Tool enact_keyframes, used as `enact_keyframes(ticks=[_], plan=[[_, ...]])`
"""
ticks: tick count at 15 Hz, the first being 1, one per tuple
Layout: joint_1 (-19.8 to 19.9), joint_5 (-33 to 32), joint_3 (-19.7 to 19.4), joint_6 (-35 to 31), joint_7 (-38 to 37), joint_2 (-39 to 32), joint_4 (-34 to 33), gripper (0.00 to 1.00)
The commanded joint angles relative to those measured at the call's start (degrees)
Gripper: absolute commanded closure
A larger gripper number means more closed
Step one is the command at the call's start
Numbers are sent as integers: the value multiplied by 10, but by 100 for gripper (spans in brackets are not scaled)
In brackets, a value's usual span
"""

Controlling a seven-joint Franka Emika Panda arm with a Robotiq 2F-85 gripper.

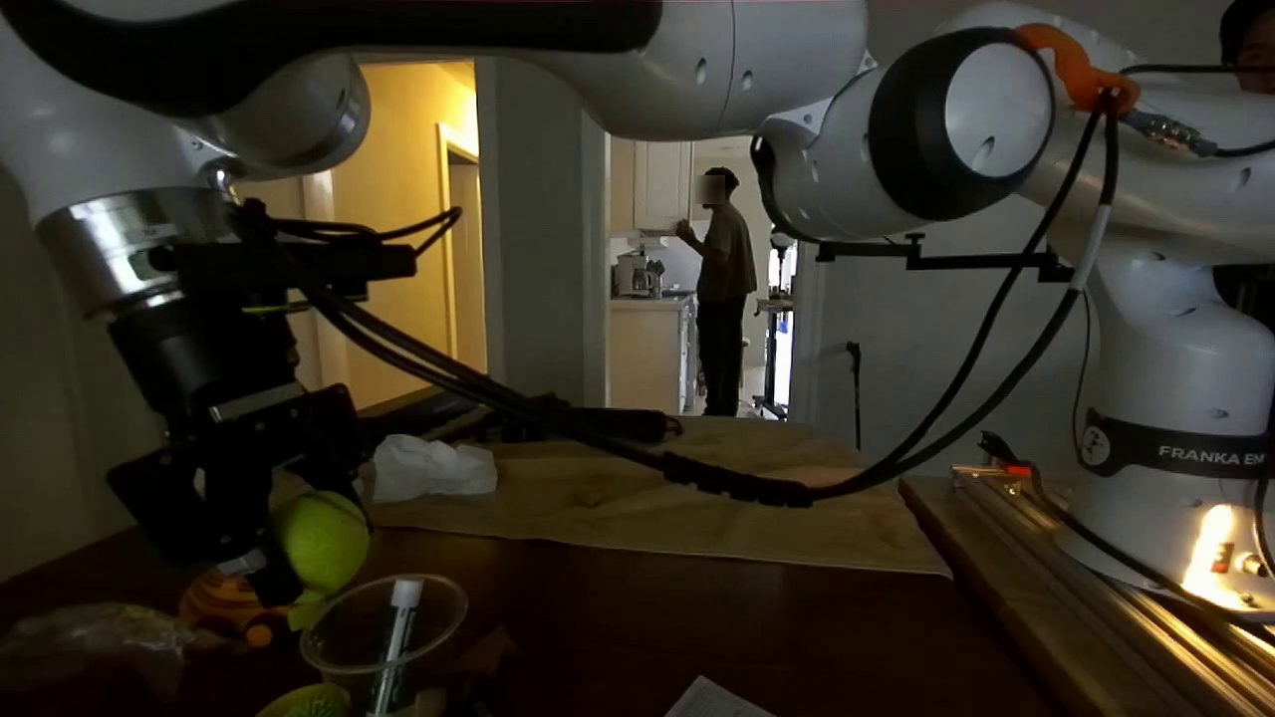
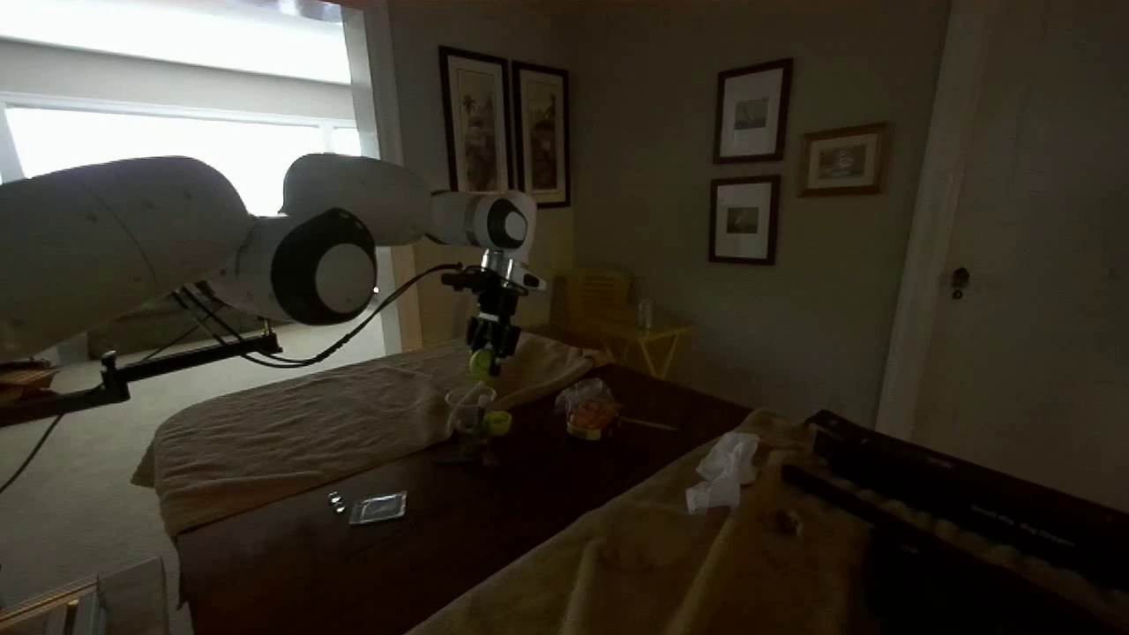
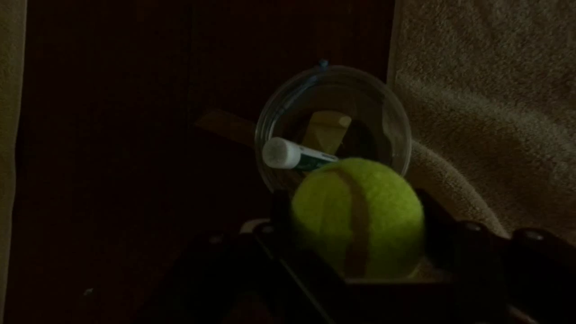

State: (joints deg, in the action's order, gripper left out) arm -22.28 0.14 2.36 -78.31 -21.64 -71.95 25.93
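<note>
While the hand [image 3: 353, 209] pinches the tennis ball [image 1: 327, 543] aloft near the clear plastic cup [image 3: 264, 130], hold the squeeze even and any travel slow (white-capped tube [image 3: 294, 155] leans inside) so the ball clears both.

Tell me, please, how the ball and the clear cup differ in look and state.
The ball is fuzzy and yellow-green, while the clear cup is colourless and see-through. The ball is held in the gripper, while the clear cup stands on the table. The ball is a sphere, while the clear cup is open on top, with a white-capped tube inside. Both look round in the wrist view.
</note>
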Motion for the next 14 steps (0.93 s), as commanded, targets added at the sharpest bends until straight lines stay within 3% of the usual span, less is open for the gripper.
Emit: enact_keyframes(ticks=[1, 14], plan=[[-9, 0, 2, 13, 7, 11, 6, 58], [-3, 17, 22, 39, 13, 14, 9, 58]])
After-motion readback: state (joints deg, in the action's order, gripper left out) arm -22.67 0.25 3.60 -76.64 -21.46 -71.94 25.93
